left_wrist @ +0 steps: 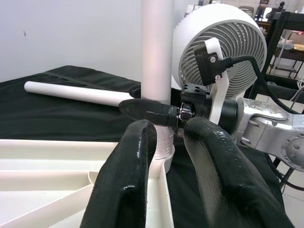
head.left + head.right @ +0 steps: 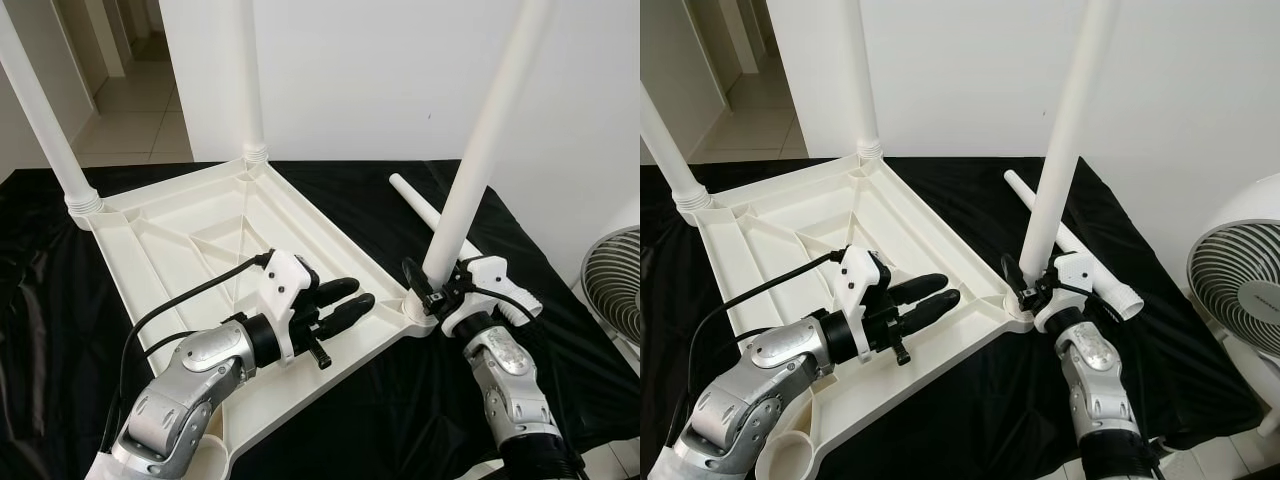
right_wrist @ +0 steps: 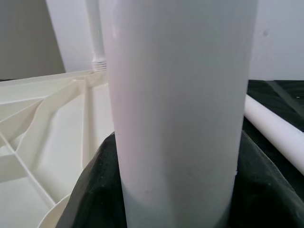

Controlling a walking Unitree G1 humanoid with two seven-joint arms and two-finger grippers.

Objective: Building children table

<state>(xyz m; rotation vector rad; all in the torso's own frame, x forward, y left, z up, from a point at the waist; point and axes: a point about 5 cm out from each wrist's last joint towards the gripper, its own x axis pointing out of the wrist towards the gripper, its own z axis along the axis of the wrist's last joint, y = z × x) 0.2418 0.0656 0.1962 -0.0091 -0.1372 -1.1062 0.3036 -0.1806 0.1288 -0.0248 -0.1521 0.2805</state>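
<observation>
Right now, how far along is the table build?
Two legs already stand in the far corners of the upturned tabletop. A third leg is upright in the near right corner socket, with the right gripper shut around its base. The left gripper hovers over the tabletop, holding nothing. Left: the fourth leg lies on the black cloth, and the near left socket is empty.

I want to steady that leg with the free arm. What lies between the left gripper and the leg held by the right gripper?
Only the tabletop's ribbed underside and raised rim, and a finger of the right gripper, lie between left gripper and leg, seen in the left eye view.
</observation>
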